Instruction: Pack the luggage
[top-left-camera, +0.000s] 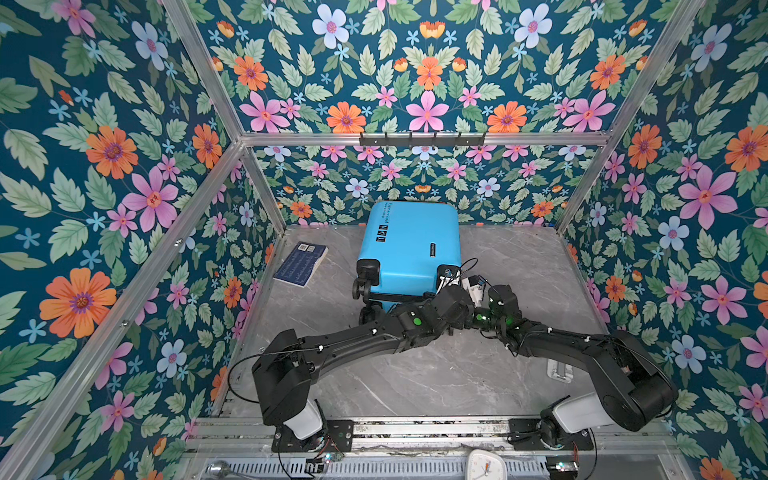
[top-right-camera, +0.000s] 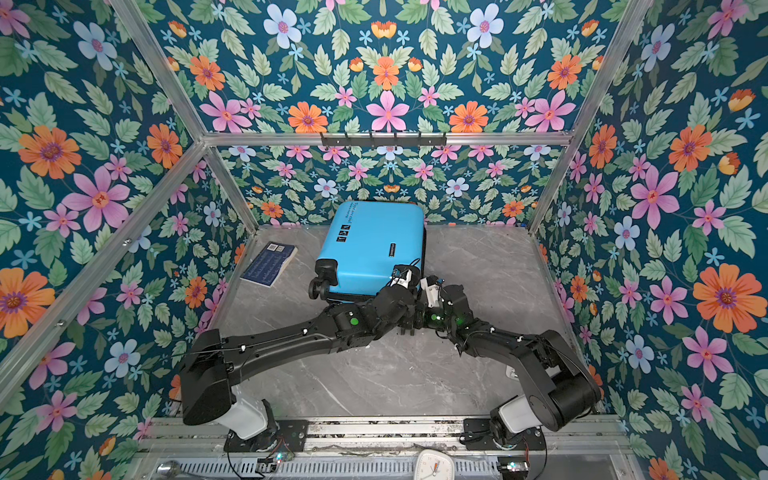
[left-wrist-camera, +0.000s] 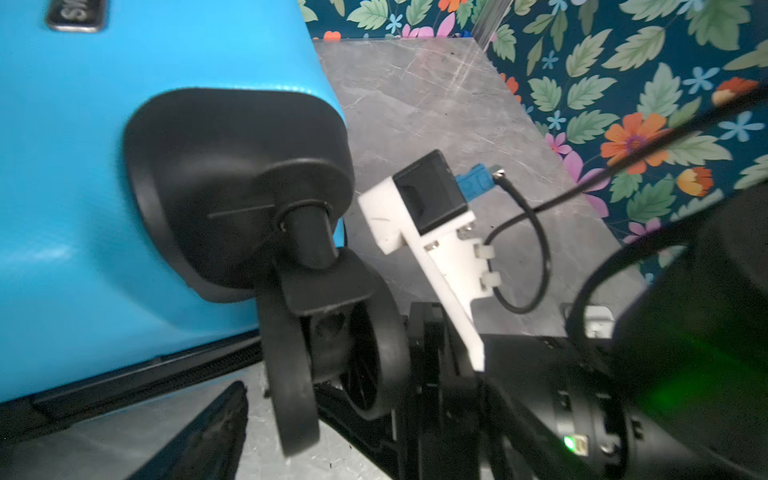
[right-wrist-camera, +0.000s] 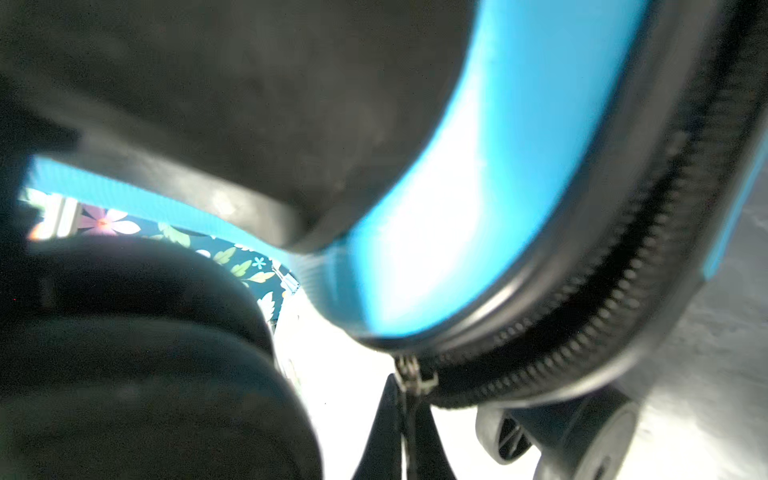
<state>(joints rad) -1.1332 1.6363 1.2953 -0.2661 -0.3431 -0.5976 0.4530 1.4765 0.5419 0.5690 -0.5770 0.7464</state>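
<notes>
right wrist shows glossy luggage (right-wrist-camera: 478, 174), toothed zipper (right-wrist-camera: 602, 316).

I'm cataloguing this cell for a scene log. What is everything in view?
luggage: 1, bright blue with black wheels, flat at the table's back middle
zipper pull: 1, metal, on the luggage's black zip
book: 1, dark blue, on the table left of the luggage
table: 1, grey marbled, the cell's floor
hook rack: 1, black, on the back frame bar
clock: 1, white, front edge
left arm: 1, black, reaching to the luggage's near end
right arm: 1, black, reaching there too
left hand: 1, black, by a luggage wheel, jaws unclear
right hand: 1, black, shut on the zipper pull
</notes>
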